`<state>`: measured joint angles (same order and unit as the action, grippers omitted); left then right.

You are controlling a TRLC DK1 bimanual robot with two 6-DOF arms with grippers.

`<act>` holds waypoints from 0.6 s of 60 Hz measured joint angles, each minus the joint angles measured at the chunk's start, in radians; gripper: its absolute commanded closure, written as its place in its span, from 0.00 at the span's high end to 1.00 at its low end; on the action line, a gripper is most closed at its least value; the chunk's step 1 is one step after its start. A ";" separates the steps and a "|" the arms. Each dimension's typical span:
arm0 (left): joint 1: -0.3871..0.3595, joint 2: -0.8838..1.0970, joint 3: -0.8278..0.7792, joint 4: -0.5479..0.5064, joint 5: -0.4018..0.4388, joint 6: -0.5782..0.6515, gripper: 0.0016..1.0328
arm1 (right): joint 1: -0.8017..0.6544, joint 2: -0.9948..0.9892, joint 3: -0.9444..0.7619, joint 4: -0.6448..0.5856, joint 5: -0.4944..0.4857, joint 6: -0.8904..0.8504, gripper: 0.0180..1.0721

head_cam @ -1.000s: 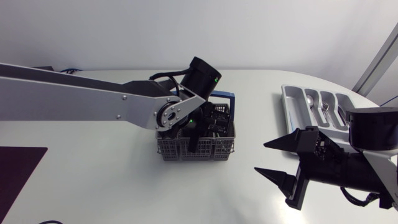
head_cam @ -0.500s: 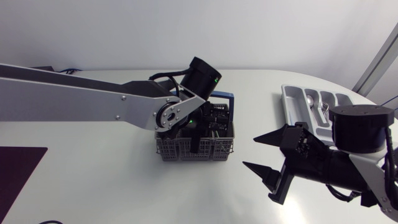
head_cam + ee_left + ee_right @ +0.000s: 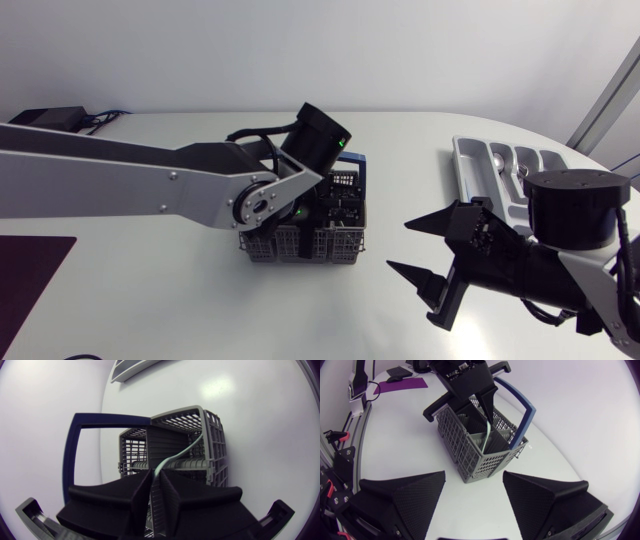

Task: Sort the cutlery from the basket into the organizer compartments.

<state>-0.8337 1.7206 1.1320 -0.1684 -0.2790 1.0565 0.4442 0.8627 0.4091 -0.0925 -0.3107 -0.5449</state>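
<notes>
Grey plastic mesh cutlery basket point(image 3: 300, 246) w/ blue handle sits mid-table. In it leans a thin pale-green cutlery piece point(image 3: 172, 458); can't tell what type, its lower end is hidden. Left gripper point(image 3: 156, 476) is down inside the basket, fingers pinched narrow on that piece from both sides. Grey compartmented organizer tray point(image 3: 465, 158) is at far right, well apart from basket, w/ silver spoons point(image 3: 499, 157) inside. Right gripper point(image 3: 398, 244) hangs betw. basket & tray, fingers spread wide, holding nothing.
</notes>
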 measured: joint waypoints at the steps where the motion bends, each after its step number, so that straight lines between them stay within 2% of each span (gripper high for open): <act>1: -0.004 -0.001 -0.005 0.008 -0.008 -0.003 0.14 | 0.000 0.000 0.000 0.000 0.002 0.000 0.79; 14: -0.047 -0.044 -0.114 0.142 -0.072 -0.010 0.14 | 0.002 0.000 0.000 0.004 0.002 0.003 0.79; 36: -0.064 -0.080 -0.140 0.152 -0.097 -0.021 0.14 | 0.008 0.000 0.000 0.012 0.002 0.003 0.79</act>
<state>-0.8978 1.6402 0.9916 -0.0162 -0.3763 1.0355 0.4519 0.8627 0.4091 -0.0803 -0.3088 -0.5423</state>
